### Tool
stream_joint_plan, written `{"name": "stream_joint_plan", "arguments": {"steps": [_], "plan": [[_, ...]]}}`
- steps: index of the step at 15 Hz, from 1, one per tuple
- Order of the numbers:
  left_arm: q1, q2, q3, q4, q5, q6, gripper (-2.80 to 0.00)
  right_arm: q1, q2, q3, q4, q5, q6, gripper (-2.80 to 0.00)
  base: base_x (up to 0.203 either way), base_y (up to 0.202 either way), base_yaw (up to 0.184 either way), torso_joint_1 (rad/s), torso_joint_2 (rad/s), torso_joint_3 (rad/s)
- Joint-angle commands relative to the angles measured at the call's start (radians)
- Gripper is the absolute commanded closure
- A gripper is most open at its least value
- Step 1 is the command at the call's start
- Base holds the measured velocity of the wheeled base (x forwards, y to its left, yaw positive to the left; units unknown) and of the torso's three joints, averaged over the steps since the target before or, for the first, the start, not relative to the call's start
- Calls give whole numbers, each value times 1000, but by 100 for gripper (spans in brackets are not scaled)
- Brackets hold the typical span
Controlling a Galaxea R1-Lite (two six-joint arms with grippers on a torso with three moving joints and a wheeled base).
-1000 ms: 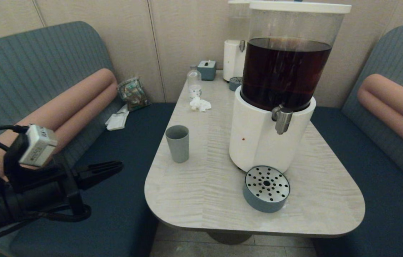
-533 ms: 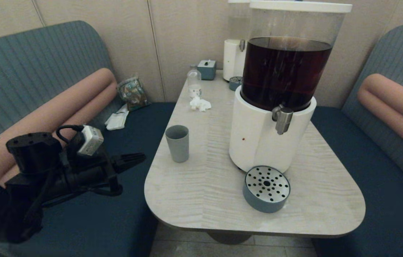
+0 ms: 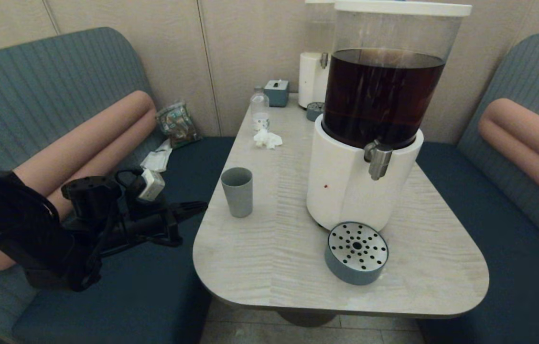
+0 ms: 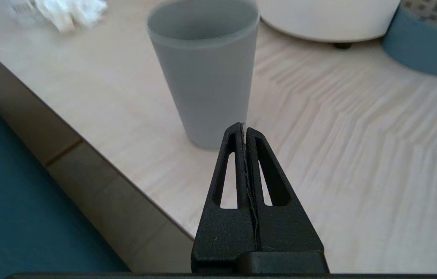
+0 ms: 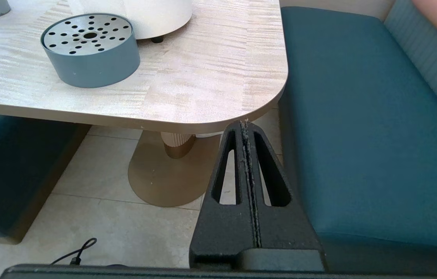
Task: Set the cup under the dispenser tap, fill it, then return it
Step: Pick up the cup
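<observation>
Cup (image 3: 237, 191), plain, no legible writing

Grey-blue cup (image 3: 237, 192) upright, empty, left of brushed-steel dispenser tap (image 3: 377, 160), well apart

The left arm (image 3: 35, 234) is matte black, looped with black cables. A small white camera box (image 3: 151, 184) rides its wrist. Both grippers' tapered black fingers (image 4: 244, 170) have slotted cut-outs, seemingly plastic.

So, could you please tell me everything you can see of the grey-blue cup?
The cup is a small, plain, matte grey-blue tumbler without a handle, tapering slightly toward its base. It stands upright and looks empty, near the table's left edge, apart from the big white-based dispenser. Nothing touches it; the shut left gripper points at it from just short of it.
</observation>
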Motion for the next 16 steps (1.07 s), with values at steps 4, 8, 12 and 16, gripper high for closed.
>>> {"name": "stream_joint_plan", "arguments": {"steps": [4, 8, 12, 16], "plan": [[0, 21, -4, -20, -3, -12, 0, 0, 1, 0, 0, 0, 0, 0, 0, 0, 0, 0, 0, 0], [0, 19, 5, -40, 5, -38, 0, -1, 1, 0, 0, 0, 0, 0, 0, 0, 0, 0, 0, 0], [-1, 18, -2, -40, 6, -42, -280, 0, 1, 0, 0, 0, 0, 0, 0, 0, 0, 0, 0, 0], [-27, 41, -16, -40, 6, -42, -280, 0, 1, 0, 0, 0, 0, 0, 0, 0, 0, 0, 0, 0]]}}
